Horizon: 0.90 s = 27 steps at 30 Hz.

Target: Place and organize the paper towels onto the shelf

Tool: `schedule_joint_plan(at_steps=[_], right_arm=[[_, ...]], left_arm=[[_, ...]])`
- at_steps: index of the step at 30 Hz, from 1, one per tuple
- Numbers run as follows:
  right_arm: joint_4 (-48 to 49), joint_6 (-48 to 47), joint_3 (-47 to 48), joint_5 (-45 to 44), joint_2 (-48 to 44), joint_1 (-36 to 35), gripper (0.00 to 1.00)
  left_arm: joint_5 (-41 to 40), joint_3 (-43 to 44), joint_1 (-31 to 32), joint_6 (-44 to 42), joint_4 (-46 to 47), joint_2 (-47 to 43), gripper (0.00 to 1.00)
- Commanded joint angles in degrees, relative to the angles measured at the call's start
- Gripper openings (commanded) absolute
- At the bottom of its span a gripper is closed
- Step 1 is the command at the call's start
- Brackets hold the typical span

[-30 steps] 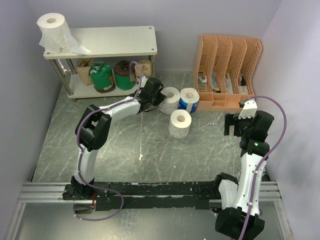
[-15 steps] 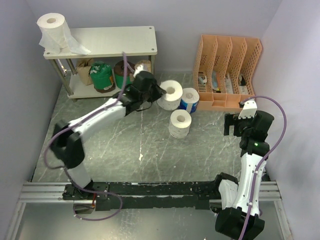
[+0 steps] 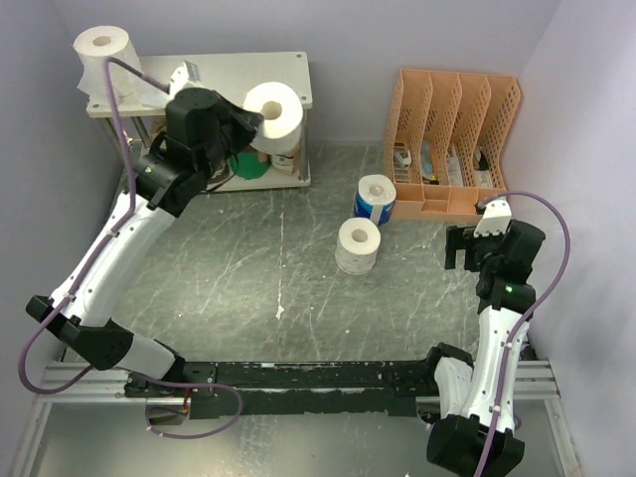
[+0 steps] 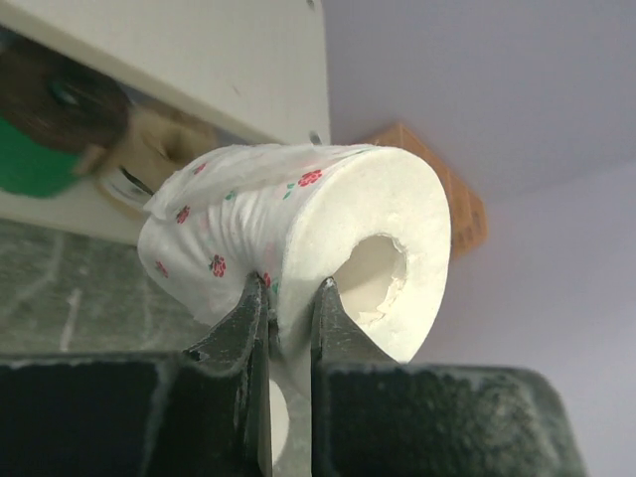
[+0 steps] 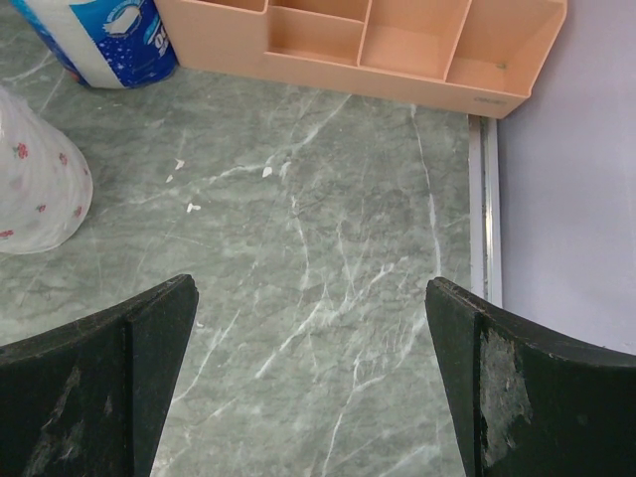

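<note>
From above, the left gripper holds a white roll raised beside the right end of the shelf. Only the left wrist view shows the fingers nearly closed, pinching the roll's wall between them. The right wrist view shows the right gripper spread wide and empty, well right of the shelf, near a blue-printed roll.

Our left hand pinched the wall of a white, flower-printed paper towel roll at centre frame; we saw the shelf upper left.
</note>
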<state>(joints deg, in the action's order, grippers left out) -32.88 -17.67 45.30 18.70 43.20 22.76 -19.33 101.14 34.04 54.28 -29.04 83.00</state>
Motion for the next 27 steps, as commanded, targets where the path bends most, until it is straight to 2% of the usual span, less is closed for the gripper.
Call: schedule_joint_plan(at_steps=[1, 5, 8, 11, 17, 21, 27], right_arm=[[0.4, -0.5, -0.5, 0.6, -0.6, 0.0, 1.00], [0.5, -0.6, -0.5, 0.8, -0.3, 0.0, 1.00], [0.4, -0.7, -0.5, 0.9, 0.0, 0.0, 1.00], [0.4, -0.7, -0.5, 0.9, 0.4, 0.0, 1.00], [0.2, -0.8, -0.5, 1.0, 0.4, 0.0, 1.00], [0.4, -0.8, -0.7, 1.1, 0.1, 0.0, 1.00], [0.2, -1.0, -0.6, 1.4, 0.4, 0.0, 1.00]], left_arm=[[-9.7, 10.2, -2.5, -3.4, -4.3, 0.2, 0.07], [-11.7, 17.7, -5.0, -5.4, -4.0, 2.2, 0.07], [-15.4, 18.3, -6.1, -4.1, -2.3, 2.3, 0.07], [-16.8, 17.1, -9.9, -2.1, -1.0, 2.5, 0.07], [-13.1, 15.8, -18.3, 2.5, -2.0, 5.2, 0.07], [-11.5, 13.2, -21.4, 4.0, -0.2, 5.3, 0.07], [-7.0, 15.5, -25.6, 6.3, -0.8, 8.1, 0.07]])
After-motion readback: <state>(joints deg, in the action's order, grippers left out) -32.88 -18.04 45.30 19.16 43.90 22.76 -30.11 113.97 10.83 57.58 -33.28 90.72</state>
